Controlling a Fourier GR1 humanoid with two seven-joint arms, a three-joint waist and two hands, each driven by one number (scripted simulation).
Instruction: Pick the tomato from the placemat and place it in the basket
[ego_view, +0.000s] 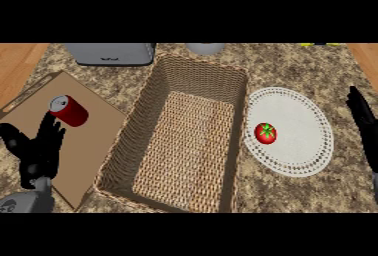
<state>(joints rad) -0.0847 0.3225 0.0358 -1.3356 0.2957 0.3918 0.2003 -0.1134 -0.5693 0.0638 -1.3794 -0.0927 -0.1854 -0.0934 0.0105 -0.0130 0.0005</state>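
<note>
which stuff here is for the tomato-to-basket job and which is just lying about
For the job:
- tomato
- white placemat under it
- wicker basket
- right hand, open beside the placemat

Lying about:
- red can on the wooden board
- grey appliance at the back
- left hand, resting open over the board

Tomato (266, 133) on placemat (295, 125) (right of basket (140, 115)); can (69, 110) left.

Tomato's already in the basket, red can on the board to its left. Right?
No: the tomato lies on the white placemat, right of the basket, not in it. The head view shows it. The red can on the board is correct.
</note>
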